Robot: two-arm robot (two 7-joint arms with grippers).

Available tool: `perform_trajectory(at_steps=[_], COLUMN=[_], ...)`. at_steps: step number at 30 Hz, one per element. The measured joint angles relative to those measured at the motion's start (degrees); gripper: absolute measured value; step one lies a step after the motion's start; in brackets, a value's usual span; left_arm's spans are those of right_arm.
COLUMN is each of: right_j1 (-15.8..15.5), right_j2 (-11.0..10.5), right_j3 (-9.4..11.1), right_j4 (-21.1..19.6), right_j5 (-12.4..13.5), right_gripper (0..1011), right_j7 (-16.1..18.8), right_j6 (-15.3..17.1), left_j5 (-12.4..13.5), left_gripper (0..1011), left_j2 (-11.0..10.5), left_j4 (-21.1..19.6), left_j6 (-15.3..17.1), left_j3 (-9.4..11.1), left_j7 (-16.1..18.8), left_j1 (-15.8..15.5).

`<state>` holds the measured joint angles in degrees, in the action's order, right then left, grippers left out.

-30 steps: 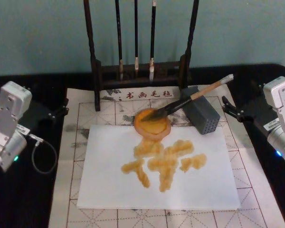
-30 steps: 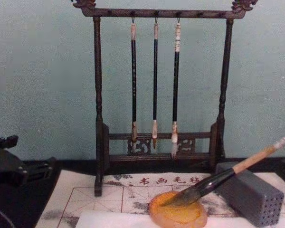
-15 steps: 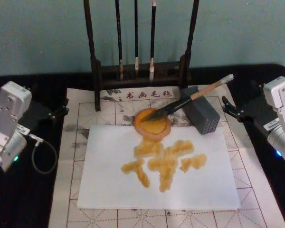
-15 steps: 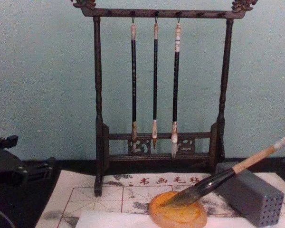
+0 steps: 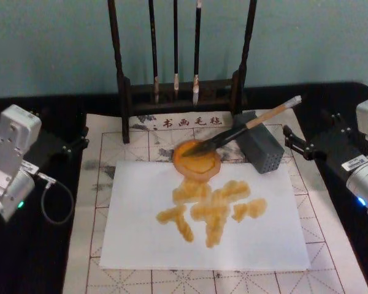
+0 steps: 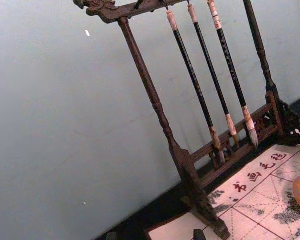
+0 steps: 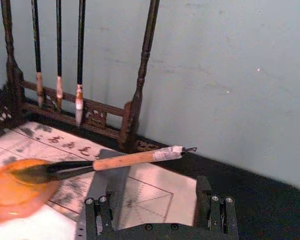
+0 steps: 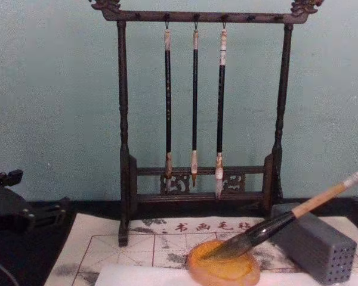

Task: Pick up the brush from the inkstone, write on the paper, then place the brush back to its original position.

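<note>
The brush (image 5: 245,127) lies at a slant, its dark tuft in the round orange inkstone (image 5: 196,160) and its tan handle propped on a grey block (image 5: 262,150). The white paper (image 5: 141,233) in front of the inkstone carries orange-amber strokes in its middle. My right gripper (image 5: 286,138) stands open just right of the brush's whitish end, apart from it. In the right wrist view the brush (image 7: 125,160) crosses above the gap of the open right gripper (image 7: 155,214), beyond its fingertips. My left gripper (image 5: 84,136) rests open at the mat's left edge, far from the brush.
A dark wooden rack (image 5: 178,98) with three thin hanging brushes stands behind the inkstone. A gridded felt mat (image 5: 98,177) lies under the paper. A cable loops beside the left arm (image 5: 55,199). Black table surface flanks the mat.
The right arm's white wrist housing has shifted toward the right edge, and its fingers have edged slightly toward the brush's end. Brush, inkstone and left arm are unchanged.
</note>
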<state>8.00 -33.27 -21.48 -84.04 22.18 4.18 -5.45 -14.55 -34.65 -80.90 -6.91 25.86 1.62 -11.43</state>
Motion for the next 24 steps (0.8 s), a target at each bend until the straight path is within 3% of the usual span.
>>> perform_trajectory(at_steps=[7, 14, 17, 20, 24], right_j1=[-1.2, -1.9, -1.9, -1.9, -1.4], right_j2=[1.9, 5.3, 7.2, 8.3, 10.0], right_j3=[2.8, 6.7, 8.8, 9.9, 11.3], right_j4=[-0.7, -0.7, -0.2, 0.1, 1.0], right_j5=[6.7, 16.7, 22.0, 25.3, 31.5], right_gripper=[1000, 1000, 1000, 1000, 1000], right_j7=[4.0, 8.6, 10.4, 11.3, 11.7], right_j6=[2.2, 6.9, 10.4, 12.4, 15.9], left_j5=[0.0, 0.0, 0.0, 0.0, 0.0], left_gripper=[1001, 1001, 1001, 1001, 1001], left_j2=[0.0, 0.0, 0.0, 0.0, 0.0], left_j4=[0.0, 0.0, 0.0, 0.0, 0.0], left_j6=[0.0, 0.0, 0.0, 0.0, 0.0], left_j3=[0.0, 0.0, 0.0, 0.0, 0.0], left_j7=[0.0, 0.0, 0.0, 0.0, 0.0], left_j1=[0.0, 0.0, 0.0, 0.0, 0.0])
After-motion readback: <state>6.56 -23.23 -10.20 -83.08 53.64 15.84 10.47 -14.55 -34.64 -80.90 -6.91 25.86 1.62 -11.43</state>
